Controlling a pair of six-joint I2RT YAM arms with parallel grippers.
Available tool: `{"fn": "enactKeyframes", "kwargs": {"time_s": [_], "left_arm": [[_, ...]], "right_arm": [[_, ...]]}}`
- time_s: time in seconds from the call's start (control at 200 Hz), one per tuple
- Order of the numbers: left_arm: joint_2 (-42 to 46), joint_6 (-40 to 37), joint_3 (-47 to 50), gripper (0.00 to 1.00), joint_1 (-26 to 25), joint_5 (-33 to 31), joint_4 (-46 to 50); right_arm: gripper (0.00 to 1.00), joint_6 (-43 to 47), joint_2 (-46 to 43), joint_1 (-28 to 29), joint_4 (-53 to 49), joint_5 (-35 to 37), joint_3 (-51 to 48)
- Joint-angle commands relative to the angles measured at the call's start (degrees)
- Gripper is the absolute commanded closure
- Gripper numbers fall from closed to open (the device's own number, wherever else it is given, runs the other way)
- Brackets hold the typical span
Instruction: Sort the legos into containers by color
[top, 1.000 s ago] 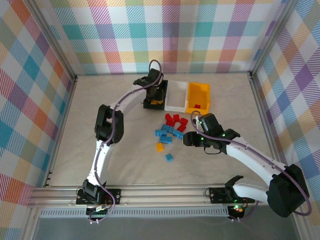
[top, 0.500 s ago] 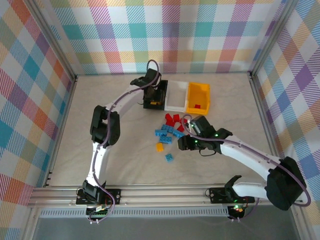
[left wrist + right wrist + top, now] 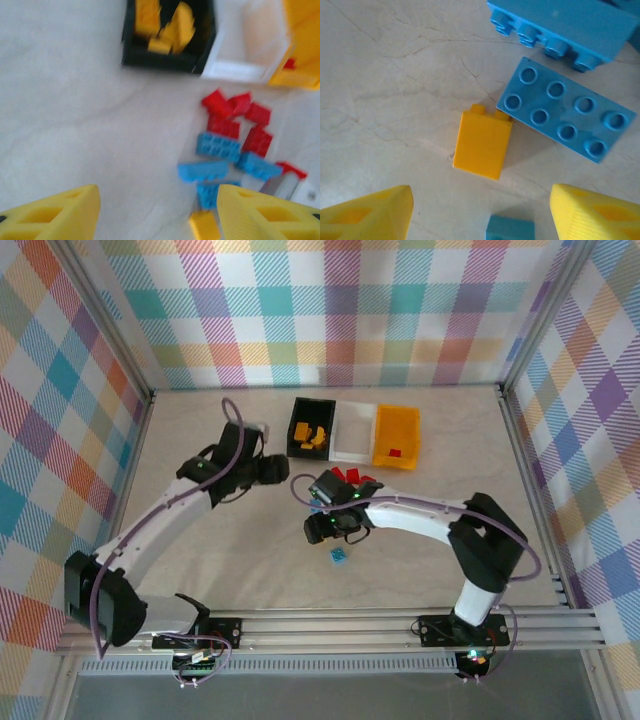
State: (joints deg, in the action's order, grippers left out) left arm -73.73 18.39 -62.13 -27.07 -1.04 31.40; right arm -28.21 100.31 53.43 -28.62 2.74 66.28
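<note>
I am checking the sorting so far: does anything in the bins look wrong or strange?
Yes. The yellow-orange bricks lie in the black bin, while the yellow bin holds a red brick, so brick colour and bin colour do not match. Nothing looks spilled or broken.

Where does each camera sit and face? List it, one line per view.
Top: overhead from the near edge, looking down at the table; left arm, right arm show.
Left wrist: on the left arm, slanting down at the black bin; left claw open below.
Right wrist: straight down on an orange brick; right claw open.
Shared: black bin, top and left wrist.
</note>
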Motion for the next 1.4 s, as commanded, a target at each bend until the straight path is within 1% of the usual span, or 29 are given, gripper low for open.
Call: {"fn": "enactKeyframes", "kwargs": {"time_s": [0.0,0.06,0.31,0.47,0.75,0.88,0.95,1.05,1.21,1.395], "left_arm": [[6.50,3.30,5.67,0.35,0.40,-0.78,0.42],[9.84,4.12,8.38,0.31,0.38,-1.00,0.48],[18.09,4.49,14.51,0.29,0.40,-2.91,2.45],[19.46,3.79,15.48,0.29,0.35,-3.25,3.47],[20.59,2.31,15.92,0.27,0.36,-3.63,4.46],[20.70,2.21,16.29,0.26,0.35,-3.61,4.32],[20.70,2.10,16.34,0.26,0.37,-3.46,4.29],[20.80,2.12,16.45,0.26,0.37,-3.46,4.29],[20.95,2.16,16.34,0.26,0.42,-3.39,4.39],[21.71,2.37,16.27,0.26,0.41,-4.08,4.55]], "right_arm": [[0.27,-2.45,3.09,0.79,-2.15,2.95,2.36],[0.27,-2.97,4.75,0.84,-2.11,3.69,3.30],[0.30,-3.26,10.33,1.14,-2.18,5.90,6.98],[0.32,-3.70,13.57,1.72,-3.58,7.67,10.20],[0.42,-3.67,17.04,3.51,-7.40,11.08,14.15],[0.53,-3.88,16.61,4.22,-7.76,12.06,13.97],[0.56,-4.13,16.20,4.65,-8.08,12.61,13.98],[0.63,-4.40,15.06,5.01,-8.60,13.56,13.75],[0.63,-4.80,12.11,5.45,-9.70,14.04,13.15],[0.63,-4.80,5.77,5.37,-10.18,13.94,12.07]]}}
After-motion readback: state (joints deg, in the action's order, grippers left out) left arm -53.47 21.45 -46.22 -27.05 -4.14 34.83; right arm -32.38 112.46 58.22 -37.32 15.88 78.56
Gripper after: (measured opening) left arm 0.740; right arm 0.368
